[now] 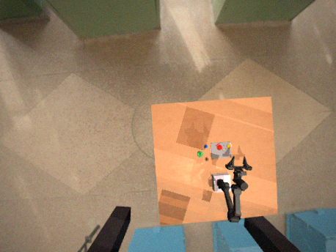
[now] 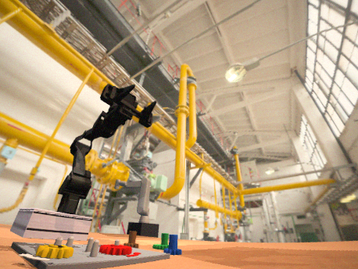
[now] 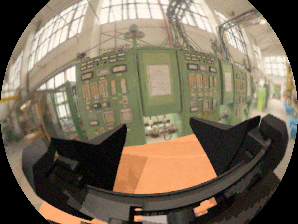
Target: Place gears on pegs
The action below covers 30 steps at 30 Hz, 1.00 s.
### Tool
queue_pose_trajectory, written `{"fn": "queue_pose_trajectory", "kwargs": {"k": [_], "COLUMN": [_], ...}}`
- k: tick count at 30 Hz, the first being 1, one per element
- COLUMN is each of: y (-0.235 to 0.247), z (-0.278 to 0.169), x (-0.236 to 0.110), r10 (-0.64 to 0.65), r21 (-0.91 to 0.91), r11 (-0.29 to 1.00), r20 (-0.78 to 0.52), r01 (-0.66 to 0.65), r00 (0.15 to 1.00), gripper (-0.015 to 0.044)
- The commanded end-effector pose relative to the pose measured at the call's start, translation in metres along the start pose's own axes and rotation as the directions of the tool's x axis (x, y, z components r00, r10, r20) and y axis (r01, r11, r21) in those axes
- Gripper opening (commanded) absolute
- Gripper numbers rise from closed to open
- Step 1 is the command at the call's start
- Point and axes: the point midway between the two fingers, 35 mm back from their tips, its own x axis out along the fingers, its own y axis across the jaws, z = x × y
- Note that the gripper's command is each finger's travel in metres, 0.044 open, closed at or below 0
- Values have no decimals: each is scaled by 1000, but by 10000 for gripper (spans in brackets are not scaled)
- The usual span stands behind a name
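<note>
The grey board [image 1: 214,153] [image 2: 153,256] carries the red gear [image 1: 219,147] [image 2: 113,250] and the yellow gear [image 1: 228,146] [image 2: 55,252]. Several bare grey pegs show in the exterior view, among them two pegs [image 2: 94,249] between the two gears. A green gear [image 1: 199,154] [image 2: 165,239], a blue gear [image 1: 205,146] [image 2: 173,244] and a small brown gear [image 1: 207,159] [image 2: 133,239] stand on the table beside the board, off its red-gear side. My gripper [image 1: 239,157] [image 2: 144,95] [image 3: 158,124] is open and empty, raised high above the table. No gear shows in the wrist view.
A pale box [image 1: 227,179] [image 2: 51,224] stands on the wooden table [image 1: 253,121] [image 3: 170,167] near the board, on the arm's side. A black block [image 2: 144,229] with a grey upright part stands behind the gears in the exterior view.
</note>
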Motion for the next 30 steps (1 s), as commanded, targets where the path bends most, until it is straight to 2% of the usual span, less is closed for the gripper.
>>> {"fn": "queue_pose_trajectory", "kwargs": {"k": [1,3,6,8,15,18,23,28,30], "y": [1,6,22,33,75,93,124,144,146], "z": [-2,-15,-50,-74,-147,-180,-237,-284,-290], "x": [2,14,37,49,68,67,52,26,22], "r10": [2,19,58,81,139,143,106,14,-2], "r21": [0,-1,-3,-5,-34,-16,10,20,21], "r11": [1000,1000,998,996,974,965,947,928,925], "r20": [-11,-95,-287,-409,-688,-805,-954,-1000,-998], "r01": [-2,-19,-61,-90,-224,-261,-322,-372,-379], "r00": [1000,995,956,909,712,576,282,-19,-59], "gripper": [426,440,440,440,440,440,440,440,440]}}
